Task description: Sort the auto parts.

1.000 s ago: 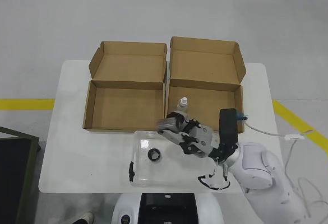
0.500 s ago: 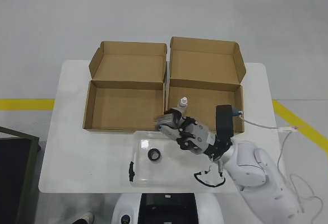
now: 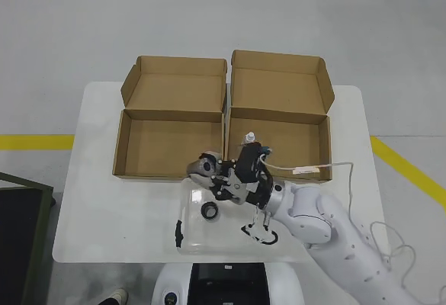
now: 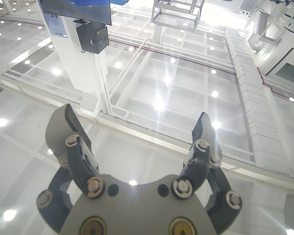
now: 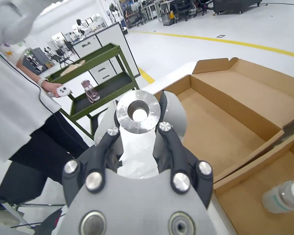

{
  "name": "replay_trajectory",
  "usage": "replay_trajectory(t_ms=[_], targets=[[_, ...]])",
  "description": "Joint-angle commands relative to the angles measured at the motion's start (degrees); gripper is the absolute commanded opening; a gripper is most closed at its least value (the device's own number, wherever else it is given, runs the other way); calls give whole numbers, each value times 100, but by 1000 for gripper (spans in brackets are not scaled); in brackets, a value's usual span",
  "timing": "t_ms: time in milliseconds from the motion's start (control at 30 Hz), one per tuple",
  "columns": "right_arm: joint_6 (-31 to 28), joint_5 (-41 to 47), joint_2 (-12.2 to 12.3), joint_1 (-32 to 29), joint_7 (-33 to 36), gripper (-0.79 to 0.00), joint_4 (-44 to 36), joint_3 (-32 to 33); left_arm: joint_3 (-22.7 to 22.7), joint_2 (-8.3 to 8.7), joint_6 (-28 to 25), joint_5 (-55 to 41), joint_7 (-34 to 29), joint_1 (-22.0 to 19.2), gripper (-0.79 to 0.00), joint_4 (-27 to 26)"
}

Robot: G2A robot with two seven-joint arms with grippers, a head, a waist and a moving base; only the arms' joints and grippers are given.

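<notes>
Above the white table (image 3: 101, 191), the right gripper (image 3: 206, 163) pinches a metal ring (image 5: 138, 112) just past the far rim of the clear tray (image 3: 200, 240). The left gripper (image 4: 136, 113) gapes empty.

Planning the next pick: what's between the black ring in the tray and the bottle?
In the top view the right arm crosses that stretch, above the right box's front wall.

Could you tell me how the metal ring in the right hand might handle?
The ring looks solid machined metal, so probably rigid and heavy for its size. Its polished face may slip in the right hand. Round, it could roll.
</notes>
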Motion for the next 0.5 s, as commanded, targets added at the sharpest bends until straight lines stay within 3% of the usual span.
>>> replay_trajectory(t_ms=[0, 467], targets=[[162, -220, -36, 126, 49, -785, 147, -110, 0, 0, 0, 0, 0, 0, 0, 0], [988, -1384, -334, 891, 515, -785, 784, -906, 0, 0, 0, 0, 0, 0, 0, 0]])
